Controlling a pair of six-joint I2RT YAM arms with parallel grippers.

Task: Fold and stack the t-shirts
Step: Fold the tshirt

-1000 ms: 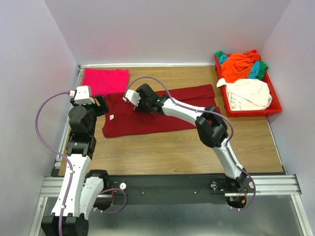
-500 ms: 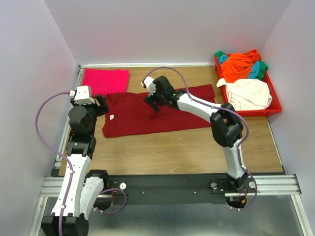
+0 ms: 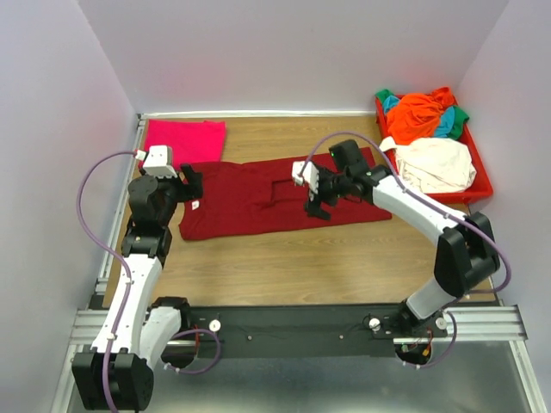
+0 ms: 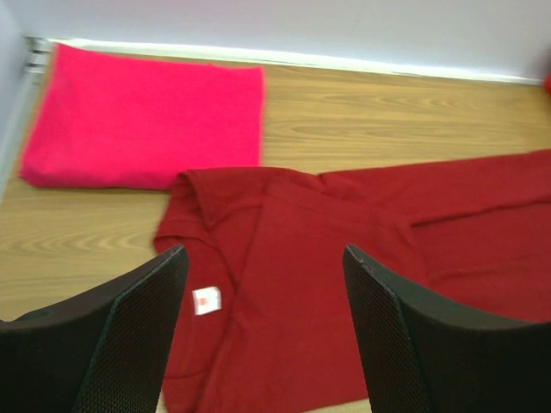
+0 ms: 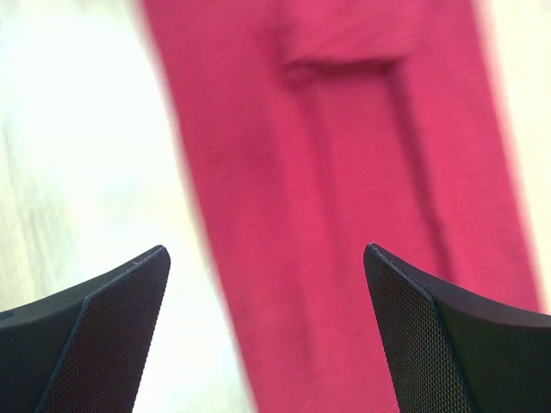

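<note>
Pale walls close in a wooden bench (image 3: 301,249). A maroon t-shirt (image 3: 258,202) lies flat across the middle of it as a long band running left to right. Its collar is at the left end, where a small white label (image 4: 205,299) shows, and a shallow crease crosses the cloth near the middle. A magenta t-shirt (image 3: 183,139) lies folded into a neat rectangle in the far left corner, just beyond the maroon collar. At the far right, a red tray (image 3: 478,194) holds a heap of an orange shirt (image 3: 417,116), a cream shirt (image 3: 435,163) and bits of green and teal cloth.

The left fingers (image 3: 191,183) are spread wide over the collar end of the maroon t-shirt and grip nothing. The right fingers (image 3: 317,200) stand fully apart above the shirt's right half, with nothing between them. The right wrist view is blurred, but their tips are clear of the cloth.
</note>
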